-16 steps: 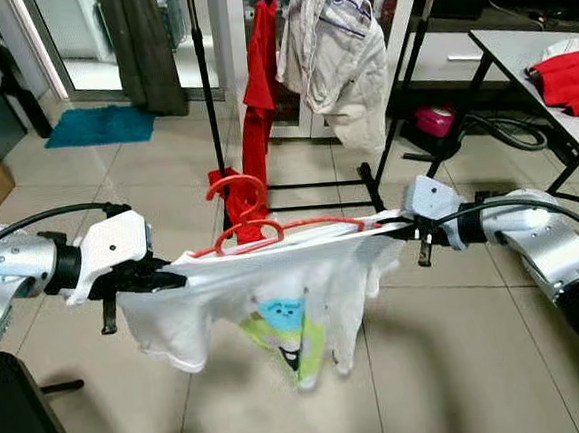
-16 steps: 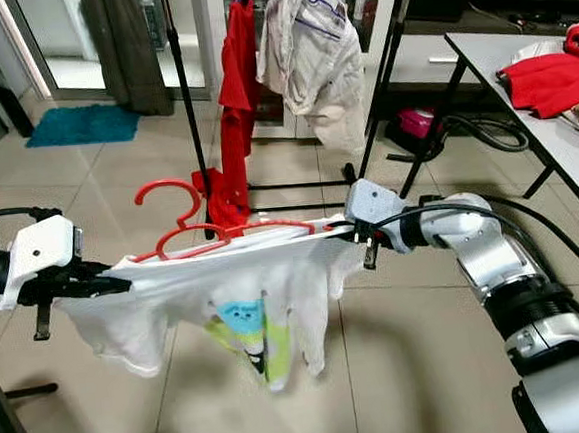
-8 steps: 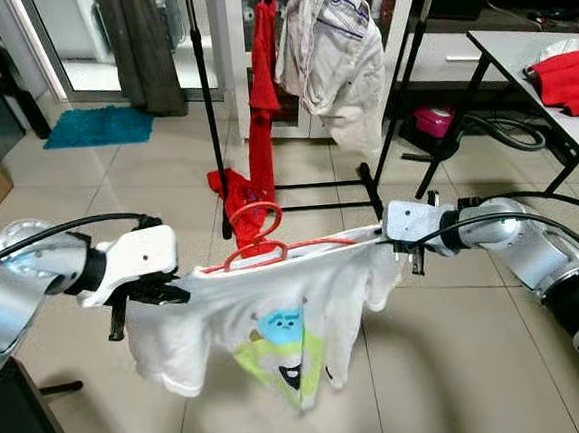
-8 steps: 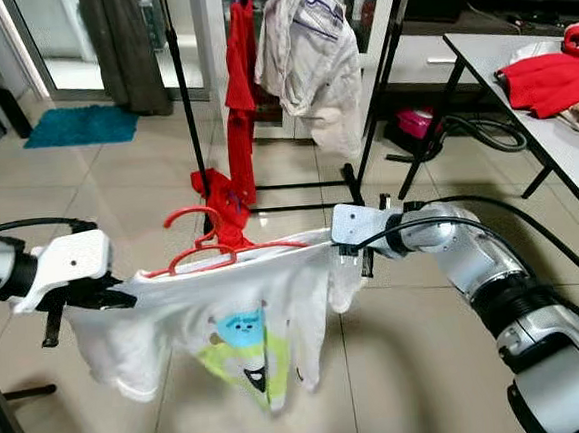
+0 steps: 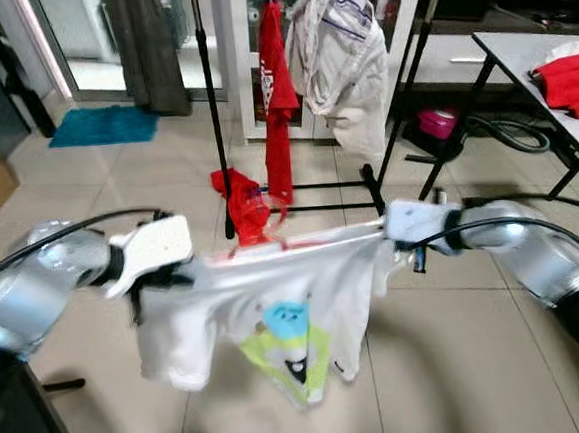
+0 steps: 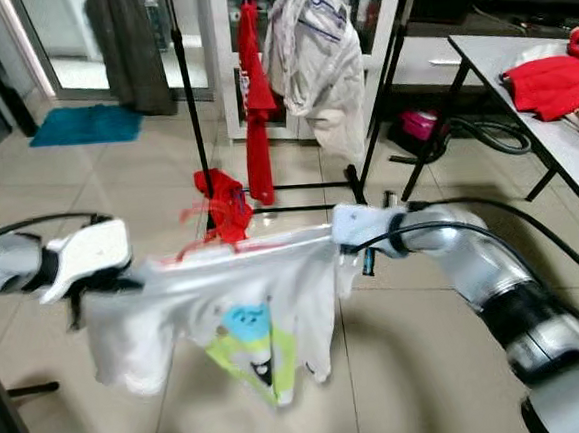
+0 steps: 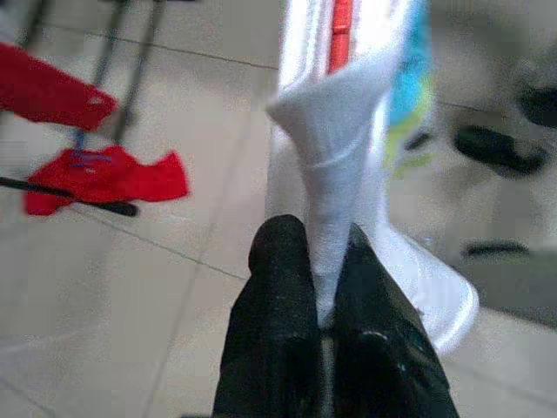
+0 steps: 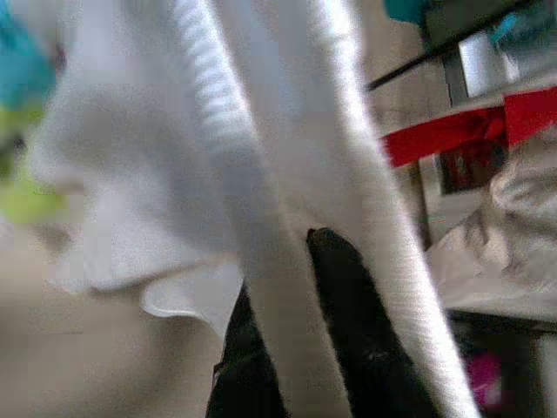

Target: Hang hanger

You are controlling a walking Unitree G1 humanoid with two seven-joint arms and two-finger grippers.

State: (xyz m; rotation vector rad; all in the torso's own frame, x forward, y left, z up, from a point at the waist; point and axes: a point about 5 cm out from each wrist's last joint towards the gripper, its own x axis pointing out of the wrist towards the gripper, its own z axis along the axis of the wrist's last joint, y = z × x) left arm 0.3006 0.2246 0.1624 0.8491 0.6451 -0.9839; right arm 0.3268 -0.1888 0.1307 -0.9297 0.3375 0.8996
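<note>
The left gripper [image 7: 322, 261] is clamped on a pinch of the white T-shirt [image 5: 277, 313]; its wrist view shows the two black fingers [image 7: 283, 270] pressed together with a fold of white cloth rising from between them, which the blurred head views do not resolve. Beyond that fold the same view shows a red strip of the hanger [image 7: 341, 26] lying inside the shirt's top edge, and a scrap of red cloth [image 7: 104, 178] on the tiled floor [image 7: 130, 287] off to one side. The right gripper [image 8: 296, 331] grips the shirt's other end: its wrist view shows a ribbed white hem running down between the black fingers [image 8: 348, 287], closed on the cloth. In the head views the shirt hangs stretched between the two grippers, the left gripper [image 5: 159, 282] at one shoulder and the right gripper [image 5: 402, 243] at the other, with the red hanger [image 5: 261, 241] just above the taut edge between them, its hook smeared by motion. A blue, green and black cartoon print sits on the shirt's front below the grippers; no lettering can be read on it. Well beyond the grippers a black clothes rack [image 5: 216, 112] carries a red garment [image 5: 277, 87], with pale marks too blurred to read, and a whitish jacket [image 5: 343, 62].
</note>
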